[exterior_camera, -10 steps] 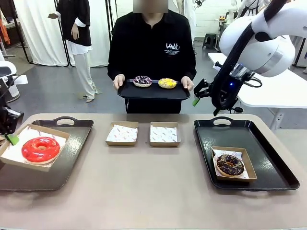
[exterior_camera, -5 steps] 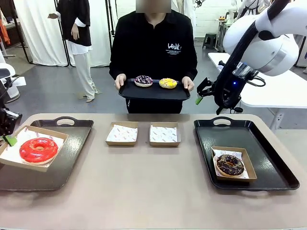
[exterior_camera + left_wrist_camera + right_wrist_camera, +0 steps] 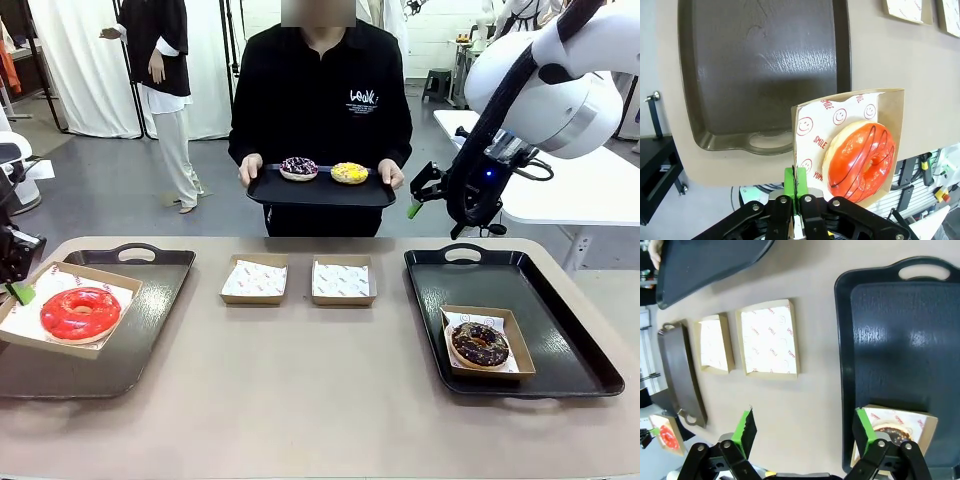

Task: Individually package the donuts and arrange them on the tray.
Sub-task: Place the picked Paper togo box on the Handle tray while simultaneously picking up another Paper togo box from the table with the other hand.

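Pinching the rim of the paper-lined box [image 3: 891, 116] with my left gripper [image 3: 795, 176] clenched, the red donut [image 3: 860, 161] inside it over the left tray's [image 3: 760, 65] edge, I must lower it level and slowly, while my right gripper [image 3: 805, 428] waits released.

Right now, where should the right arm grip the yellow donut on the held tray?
Take the yellow donut from above, probably, fingers spanning the ring near-to-far. It lies flat on the person's tray, and the dark donut sits close beside it.
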`<state>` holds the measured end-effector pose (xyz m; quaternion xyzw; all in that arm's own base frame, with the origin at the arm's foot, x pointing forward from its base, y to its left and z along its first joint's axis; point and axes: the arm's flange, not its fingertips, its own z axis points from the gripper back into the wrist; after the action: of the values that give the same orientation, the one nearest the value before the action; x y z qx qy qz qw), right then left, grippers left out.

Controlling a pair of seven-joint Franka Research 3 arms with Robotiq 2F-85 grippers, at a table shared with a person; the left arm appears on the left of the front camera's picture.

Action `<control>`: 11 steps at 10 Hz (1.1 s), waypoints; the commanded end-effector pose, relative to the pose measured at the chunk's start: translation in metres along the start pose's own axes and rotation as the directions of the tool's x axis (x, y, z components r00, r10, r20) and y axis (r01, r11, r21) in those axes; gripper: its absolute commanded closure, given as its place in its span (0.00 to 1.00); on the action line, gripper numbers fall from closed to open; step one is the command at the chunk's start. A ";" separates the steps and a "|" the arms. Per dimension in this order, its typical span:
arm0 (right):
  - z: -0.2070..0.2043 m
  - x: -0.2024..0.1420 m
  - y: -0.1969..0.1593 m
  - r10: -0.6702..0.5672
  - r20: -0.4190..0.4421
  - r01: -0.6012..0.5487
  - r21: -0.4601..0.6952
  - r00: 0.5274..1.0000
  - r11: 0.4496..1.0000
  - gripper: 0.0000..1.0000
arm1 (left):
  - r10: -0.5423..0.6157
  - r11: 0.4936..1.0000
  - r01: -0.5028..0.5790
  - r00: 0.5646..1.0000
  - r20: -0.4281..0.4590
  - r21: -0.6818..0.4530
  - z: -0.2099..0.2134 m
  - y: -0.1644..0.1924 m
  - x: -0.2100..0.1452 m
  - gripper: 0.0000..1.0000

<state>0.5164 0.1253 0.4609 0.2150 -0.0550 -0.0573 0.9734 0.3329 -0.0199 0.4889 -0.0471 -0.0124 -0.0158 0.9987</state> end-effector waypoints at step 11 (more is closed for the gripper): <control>-0.143 0.040 0.079 0.124 0.028 -0.112 -0.271 0.992 0.956 0.00 | 0.044 0.995 -0.054 0.992 0.116 0.087 -0.072 0.029 -0.011 0.99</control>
<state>0.5769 0.2498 0.3690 0.0795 -0.0684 -0.0096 0.9944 0.3558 0.0026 0.4523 0.0116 -0.0634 -0.0036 0.9979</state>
